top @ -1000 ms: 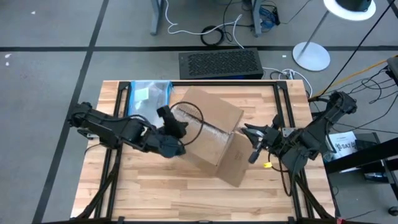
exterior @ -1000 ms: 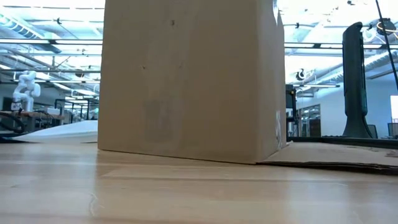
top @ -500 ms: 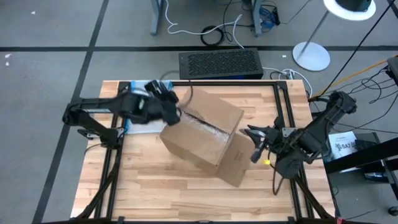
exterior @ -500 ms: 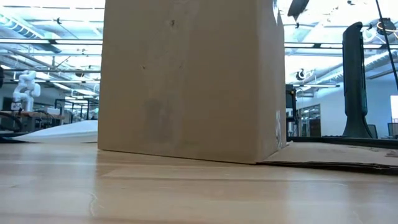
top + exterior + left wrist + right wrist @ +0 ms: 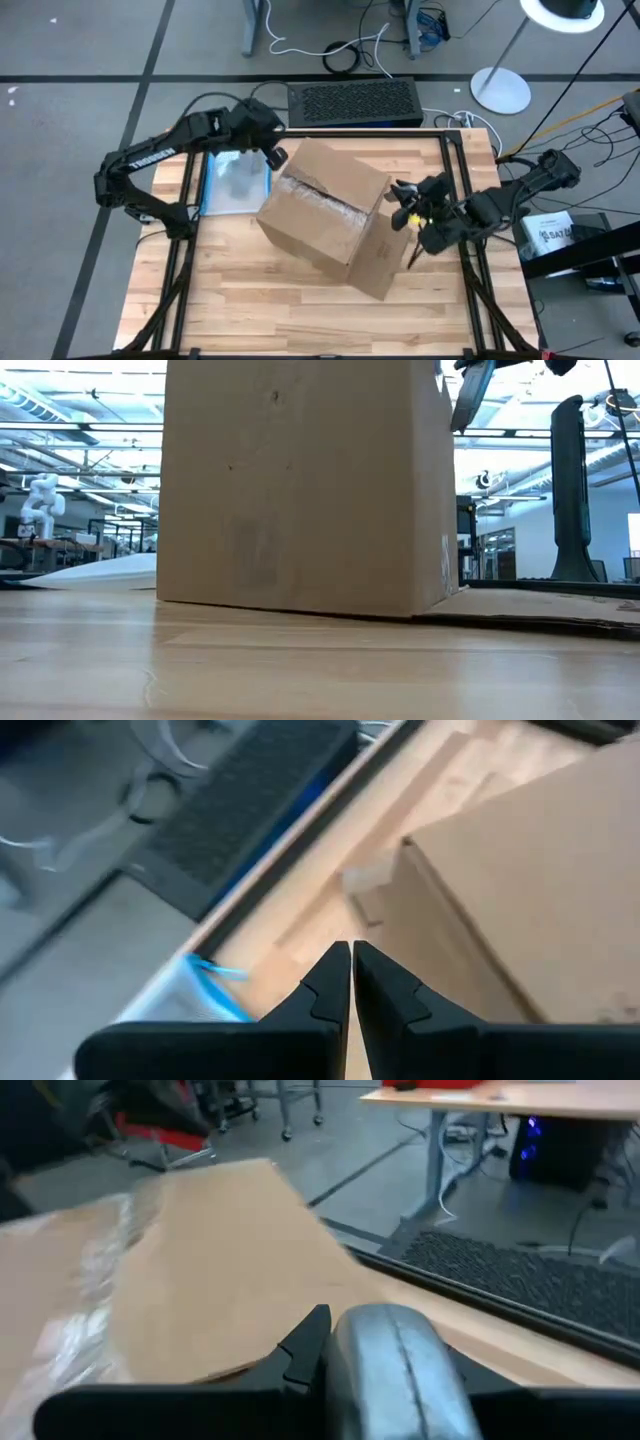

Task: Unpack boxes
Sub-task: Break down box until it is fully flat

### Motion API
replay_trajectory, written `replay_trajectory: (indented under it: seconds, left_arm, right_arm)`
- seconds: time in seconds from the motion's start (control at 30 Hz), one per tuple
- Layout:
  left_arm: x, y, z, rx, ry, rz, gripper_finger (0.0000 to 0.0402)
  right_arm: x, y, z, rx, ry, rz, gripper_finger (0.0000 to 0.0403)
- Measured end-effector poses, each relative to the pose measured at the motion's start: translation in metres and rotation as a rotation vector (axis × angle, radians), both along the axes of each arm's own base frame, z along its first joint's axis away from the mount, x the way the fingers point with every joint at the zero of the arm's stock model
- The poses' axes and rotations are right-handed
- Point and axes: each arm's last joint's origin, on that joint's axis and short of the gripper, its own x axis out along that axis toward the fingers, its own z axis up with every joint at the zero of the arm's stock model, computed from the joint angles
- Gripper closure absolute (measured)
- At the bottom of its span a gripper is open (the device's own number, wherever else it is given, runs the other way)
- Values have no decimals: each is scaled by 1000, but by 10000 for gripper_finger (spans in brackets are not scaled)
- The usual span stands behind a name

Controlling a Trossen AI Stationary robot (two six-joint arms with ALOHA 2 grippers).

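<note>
High view: box (image 5: 325, 215) stands between pouch (image 5: 236, 180) and right claw (image 5: 402, 196).

You are looking at one brown corrugated cardboard box (image 5: 325, 205) sitting turned at an angle near the middle of the table. Clear glossy tape is running across its top, and one flap (image 5: 378, 258) is lying open, flat on the wood beside it.
</note>
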Motion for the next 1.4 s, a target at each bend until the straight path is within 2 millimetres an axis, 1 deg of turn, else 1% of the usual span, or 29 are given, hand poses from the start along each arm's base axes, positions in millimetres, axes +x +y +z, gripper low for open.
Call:
replay_trajectory:
  seconds: [0.07, 0.17, 0.27, 0.33, 0.4, 0.53, 0.6, 0.7, 0.8, 0.9, 0.97, 1.03, 1.07, 1.13, 1.2, 1.3, 1.37, 1.4]
  left_arm:
    - [-3, 10, -1, -77, -30, -17, 379]
    - [-4, 22, -11, -245, -35, -22, 379]
    - [-1, 20, -25, -415, 24, -43, 379]
    - [5, 12, -32, -515, 62, -83, 380]
    - [11, 0, -35, -551, 86, -116, 380]
    - [19, -27, -36, -629, 112, -172, 380]
    - [20, -42, -35, -661, 138, -188, 380]
    - [16, -63, -34, -689, 190, -213, 379]
    - [8, -79, -32, -714, 255, -212, 379]
    - [-8, -89, -29, -714, 334, -182, 379]
    - [-21, -93, -26, -685, 382, -148, 379]
    - [-34, -95, -19, -637, 407, -94, 379]
    - [-39, -96, -12, -604, 386, -93, 379]
    - [-48, -101, 8, -531, 276, -130, 379]
    - [-53, -106, 33, -470, 123, -190, 379]
    - [-48, -115, 68, -413, -138, -369, 380]
    - [-35, -120, 79, -396, -229, -471, 386]
    - [-27, -123, 80, -394, -251, -513, 390]
  right_arm:
    - [0, -9, 4, 17, -25, -34, 337]
    - [2, -20, 10, 30, -51, -63, 337]
    - [7, -32, 15, 59, -71, -72, 337]
    - [11, -41, 17, 88, -83, -68, 337]
    - [16, -50, 18, 116, -88, -62, 337]
    - [25, -64, 21, 133, -124, -74, 337]
    - [27, -70, 23, 149, -148, -79, 337]
    - [30, -76, 24, 182, -171, -69, 337]
    - [33, -82, 27, 193, -189, -34, 337]
    - [36, -85, 30, 165, -187, 2, 337]
    - [36, -85, 30, 133, -161, 12, 337]
    - [33, -85, 36, 110, -119, 18, 337]
    - [31, -84, 42, 103, -110, 24, 337]
    - [25, -77, 58, 81, -106, 38, 337]
    - [17, -65, 74, 40, -97, 35, 337]
    - [5, -52, 99, 19, -129, 46, 337]
    - [-2, -44, 108, 51, -180, 63, 337]
    - [-4, -39, 109, 73, -209, 62, 337]
